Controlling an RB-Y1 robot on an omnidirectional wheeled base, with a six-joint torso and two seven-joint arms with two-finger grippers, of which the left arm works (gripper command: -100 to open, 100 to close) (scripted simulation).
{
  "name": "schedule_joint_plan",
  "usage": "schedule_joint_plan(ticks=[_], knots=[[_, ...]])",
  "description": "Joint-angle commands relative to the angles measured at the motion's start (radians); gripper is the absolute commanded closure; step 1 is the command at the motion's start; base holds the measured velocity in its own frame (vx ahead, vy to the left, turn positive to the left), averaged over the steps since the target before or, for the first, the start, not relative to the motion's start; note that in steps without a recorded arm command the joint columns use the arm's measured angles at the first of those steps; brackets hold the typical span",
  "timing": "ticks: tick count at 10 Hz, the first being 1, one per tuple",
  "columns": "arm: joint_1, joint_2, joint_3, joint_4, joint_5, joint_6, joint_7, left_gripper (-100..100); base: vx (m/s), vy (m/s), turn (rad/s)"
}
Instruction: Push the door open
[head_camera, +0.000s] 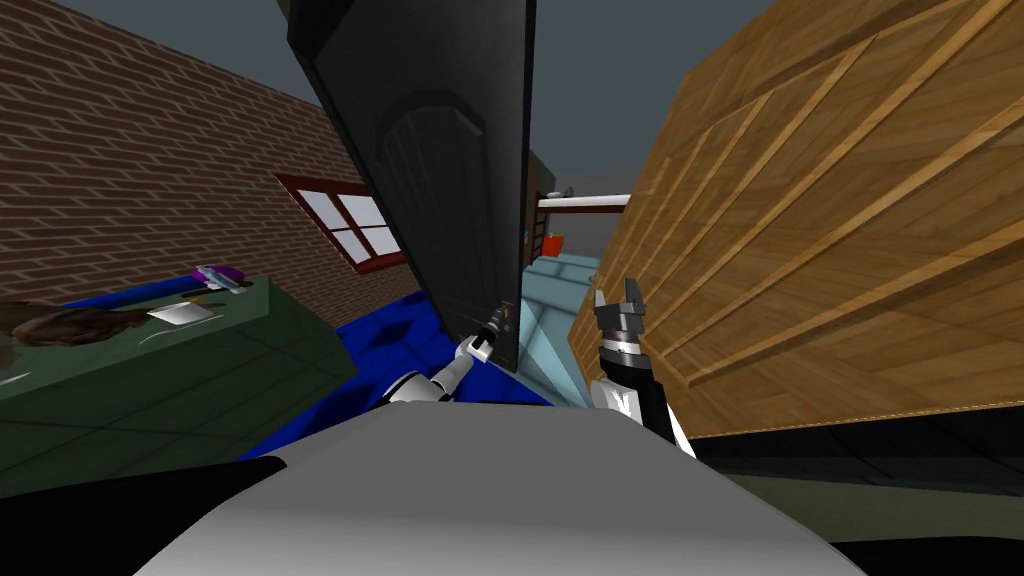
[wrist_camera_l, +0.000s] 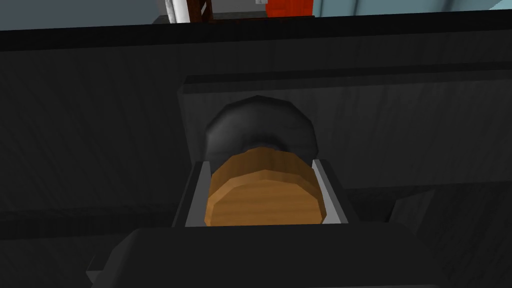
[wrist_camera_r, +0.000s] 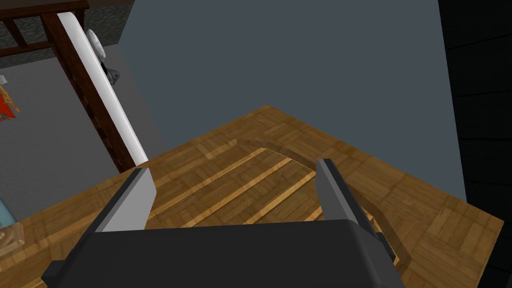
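The black door (head_camera: 440, 200) is seen straight ahead in the head view, standing ajar with its free edge turned toward the camera, between a brick wall (head_camera: 150, 150) on the left and a large wooden panelled surface (head_camera: 840, 220) on the right. Low on the door, close to that free edge, a round brown knob (wrist_camera_l: 265, 192) with a wood grain is mounted on a black domed base (wrist_camera_l: 260, 125). The knob is grasped by the left gripper (head_camera: 490, 338): in the left wrist view its two light grey fingers (wrist_camera_l: 197, 192) are pressed against the knob's opposite sides, with the black door face close behind. The right gripper (head_camera: 620, 298) is held up just beside the wooden panelled surface, apart from the door, and its fingers (wrist_camera_r: 135, 200) are spread wide with nothing between them. Through the gap past the door's edge, a pale blue floor (head_camera: 550, 290), a small red-orange object (head_camera: 553, 244) and a white bar (head_camera: 585, 201) can be made out. A deep blue floor (head_camera: 390, 335) lies on the near side of the door. In the brick wall a red-framed window (head_camera: 350, 222) is set, and nearer on the left a dark green counter (head_camera: 250, 360) carries a purple item (head_camera: 222, 272), a flat pale item (head_camera: 180, 312) and a brown shape (head_camera: 60, 325) that cannot be identified.
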Motion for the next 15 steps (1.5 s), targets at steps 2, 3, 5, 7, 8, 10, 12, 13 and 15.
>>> schedule_joint_plan(ticks=[2, 3, 5, 7, 8, 10, 12, 13, 15], knots=[[-0.003, 0.017, 0.029, -0.015, 0.004, 0.003, -0.015, 100, 0.124, -0.094, 0.017], [-0.003, 0.017, 0.029, -0.015, 0.004, 0.003, -0.015, 100, 0.041, -0.014, -0.011], [-0.002, 0.019, 0.069, -0.014, 0.007, 0.007, -0.043, 100, 0.099, -0.071, 0.074], [0.001, 0.019, 0.064, -0.023, 0.006, 0.02, -0.038, -100, 0.044, -0.077, 0.079], [0.001, 0.019, 0.064, -0.023, 0.006, 0.02, -0.038, -100, -0.155, 0.043, -0.021], [0.004, 0.017, 0.058, -0.025, 0.006, 0.021, -0.033, -100, -0.167, 0.059, -0.004], [0.006, 0.011, 0.051, -0.026, 0.007, 0.022, -0.028, -100, -0.21, 0.059, 0.002], [0.007, 0.007, 0.047, -0.027, 0.007, 0.023, -0.025, -100, -0.212, 0.022, 0.005], [0.01, -0.006, 0.04, -0.028, 0.007, 0.024, -0.019, -100, -0.189, 0.043, 0.002]])
